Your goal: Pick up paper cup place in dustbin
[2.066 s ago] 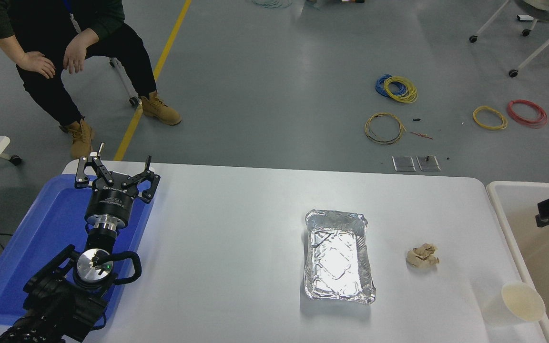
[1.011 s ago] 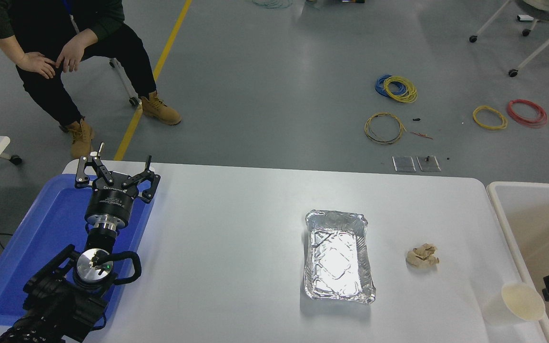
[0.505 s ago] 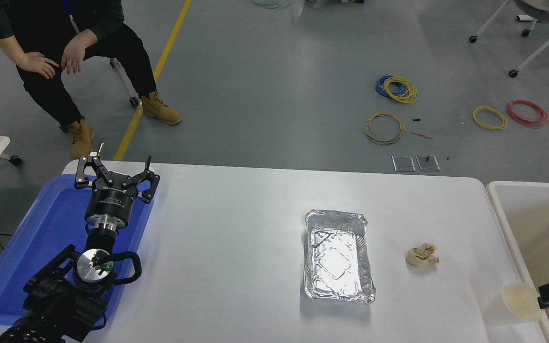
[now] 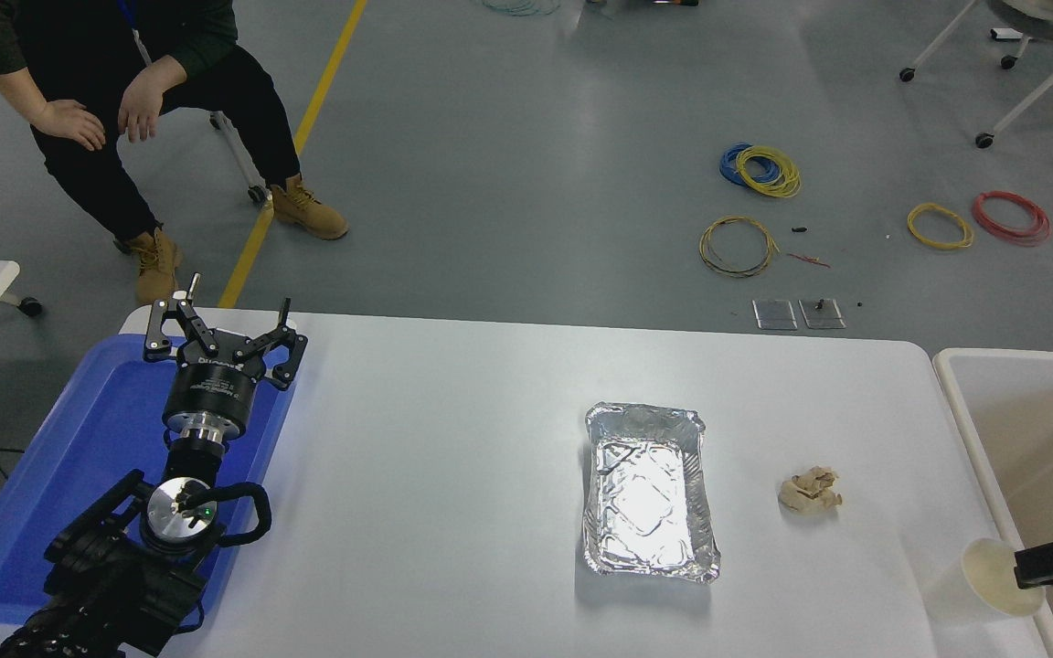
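Your right end effector (image 4: 1034,565) reaches in over the dustbin (image 4: 965,429) rim, touching the paper cup (image 4: 993,576) standing just beside that dustbin; its grip can't be judged. Left end effector (image 4: 220,334) rests spread.

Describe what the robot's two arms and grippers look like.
The left arm is black, with a silver disc joint, a cable loop and a cylindrical wrist bearing small white lettering. The left gripper has black linkage fingers. Only a black tip of the right gripper shows.
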You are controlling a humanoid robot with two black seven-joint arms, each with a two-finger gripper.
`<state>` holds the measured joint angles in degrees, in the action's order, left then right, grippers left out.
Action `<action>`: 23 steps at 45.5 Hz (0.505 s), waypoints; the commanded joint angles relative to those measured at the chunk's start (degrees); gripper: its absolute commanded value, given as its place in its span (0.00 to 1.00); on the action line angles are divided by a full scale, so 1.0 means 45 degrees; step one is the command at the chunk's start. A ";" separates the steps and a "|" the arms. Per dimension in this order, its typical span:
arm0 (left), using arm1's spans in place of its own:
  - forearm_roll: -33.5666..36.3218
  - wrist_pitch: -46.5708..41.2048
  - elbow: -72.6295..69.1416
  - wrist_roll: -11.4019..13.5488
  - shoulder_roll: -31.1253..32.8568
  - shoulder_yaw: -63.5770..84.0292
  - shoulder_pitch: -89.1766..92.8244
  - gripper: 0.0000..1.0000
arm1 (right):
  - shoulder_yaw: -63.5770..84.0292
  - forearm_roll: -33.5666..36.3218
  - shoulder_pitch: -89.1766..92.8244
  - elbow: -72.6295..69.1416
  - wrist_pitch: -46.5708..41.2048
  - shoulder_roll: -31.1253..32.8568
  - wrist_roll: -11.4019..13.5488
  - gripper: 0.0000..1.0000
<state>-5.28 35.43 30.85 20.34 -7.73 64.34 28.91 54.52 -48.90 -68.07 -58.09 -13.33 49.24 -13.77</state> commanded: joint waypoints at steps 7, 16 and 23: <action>0.0001 -0.0002 0.0000 0.0010 0.0000 0.0000 0.0001 1.00 | -0.0455 -0.0032 0.0635 0.0135 0.0755 -0.0356 -0.0007 0.66; 0.0001 -0.0002 0.0000 -0.0009 0.0000 0.0000 0.0001 1.00 | -0.0455 -0.0149 0.0694 0.0115 0.0756 -0.0513 -0.0026 0.20; 0.0001 -0.0002 0.0000 0.0010 0.0000 0.0000 0.0001 1.00 | -0.0455 -0.0149 0.0655 0.0095 0.0775 -0.0513 -0.0046 0.09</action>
<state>-5.27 35.44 30.85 20.33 -7.73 64.34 28.92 52.67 -49.37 -65.35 -57.54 -10.33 47.33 -13.82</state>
